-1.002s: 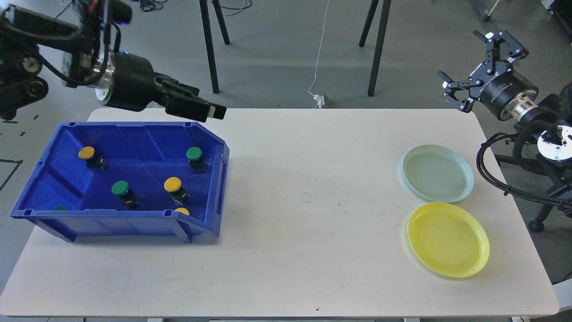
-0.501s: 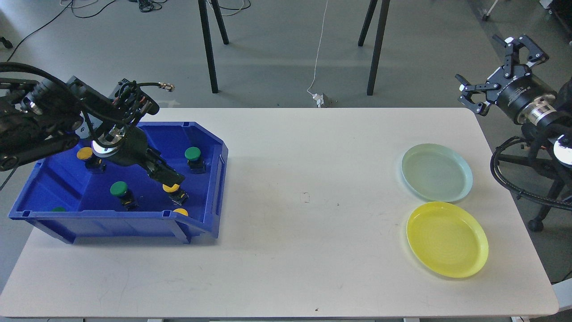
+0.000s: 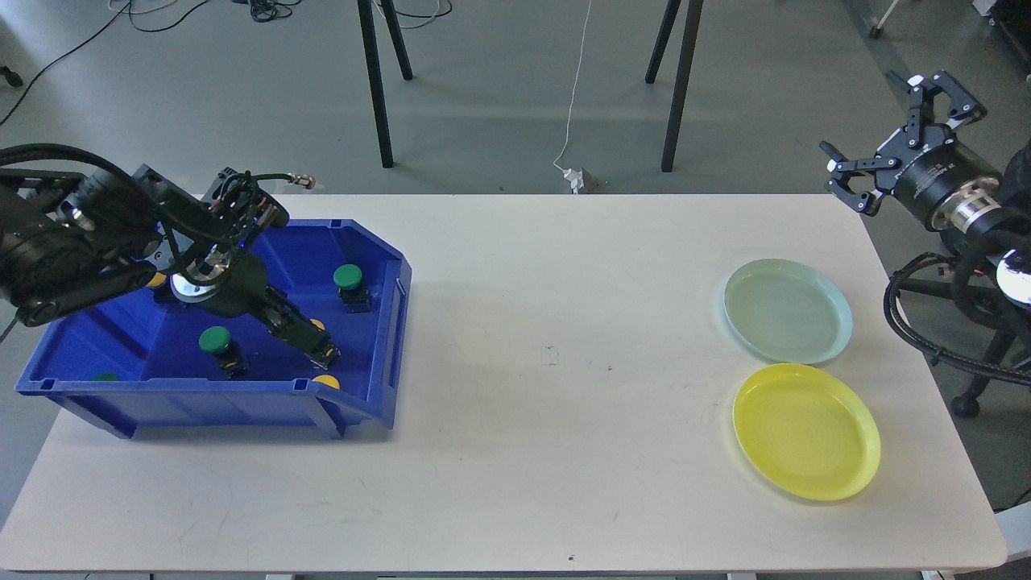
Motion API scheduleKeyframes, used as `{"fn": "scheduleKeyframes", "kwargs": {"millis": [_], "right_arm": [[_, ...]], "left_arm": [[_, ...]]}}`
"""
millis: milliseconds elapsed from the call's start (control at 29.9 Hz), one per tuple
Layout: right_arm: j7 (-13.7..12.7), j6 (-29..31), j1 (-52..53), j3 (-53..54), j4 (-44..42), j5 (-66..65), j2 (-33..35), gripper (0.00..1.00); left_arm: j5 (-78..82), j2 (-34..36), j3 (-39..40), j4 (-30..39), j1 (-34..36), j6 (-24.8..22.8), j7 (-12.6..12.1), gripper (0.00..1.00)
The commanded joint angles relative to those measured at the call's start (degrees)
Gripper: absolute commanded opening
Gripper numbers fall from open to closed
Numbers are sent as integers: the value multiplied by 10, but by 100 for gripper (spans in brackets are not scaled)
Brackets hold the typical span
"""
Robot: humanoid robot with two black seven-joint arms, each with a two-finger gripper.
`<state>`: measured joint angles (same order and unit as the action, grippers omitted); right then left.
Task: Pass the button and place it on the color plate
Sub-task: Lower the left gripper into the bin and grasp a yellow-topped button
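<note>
A blue bin (image 3: 201,403) at the table's left holds several push buttons. Green ones stand at the back right (image 3: 348,276) and in the middle (image 3: 215,340). One yellow button (image 3: 326,380) sits by the front rim. My left gripper (image 3: 318,345) reaches down into the bin over another yellow button, whose cap is almost fully hidden by the dark fingers. I cannot tell whether it grips that button. My right gripper (image 3: 874,121) is open and empty, raised off the table's far right corner. A pale green plate (image 3: 788,311) and a yellow plate (image 3: 806,431) lie at the right.
The white table (image 3: 548,419) stretches between bin and plates. Black stand legs and cables are on the floor behind the table. Another yellow button is partly hidden under my left arm at the bin's back left.
My left arm has swung down from above the bin's back rim into the bin and lowered onto the yellow button. My right gripper has drifted slightly right and stays open.
</note>
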<state>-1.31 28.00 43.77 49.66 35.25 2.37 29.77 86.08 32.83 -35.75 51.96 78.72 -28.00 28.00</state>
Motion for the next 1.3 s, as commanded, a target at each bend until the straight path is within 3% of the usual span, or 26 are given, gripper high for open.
{"fn": "scheduleKeyframes", "kwargs": {"millis": [0, 267, 702, 835, 935, 1102, 1269], "right_arm": [[0, 0, -2, 0, 0, 0, 0, 100], [0, 0, -9, 0, 0, 0, 0, 100], [0, 0, -19, 0, 0, 1, 1, 100], [0, 0, -23, 0, 1, 0, 1, 100], [0, 0, -24, 0, 1, 0, 1, 100], [0, 0, -24, 1, 1, 1, 1, 100], [0, 0, -24, 0, 1, 1, 1, 100]], "left_arm": [[-3, -5, 1, -5, -5, 0, 0, 99], [-10, -43, 1, -69, -40, 0, 0, 99], [-11, -66, 4, -103, -64, 0, 0, 97], [-12, -66, 6, -104, -67, 0, 0, 89], [-11, -66, 17, -104, -69, 0, 0, 74], [-10, -66, 21, -113, -75, 0, 0, 60], [-11, -67, 22, -120, -76, 0, 0, 52]]}}
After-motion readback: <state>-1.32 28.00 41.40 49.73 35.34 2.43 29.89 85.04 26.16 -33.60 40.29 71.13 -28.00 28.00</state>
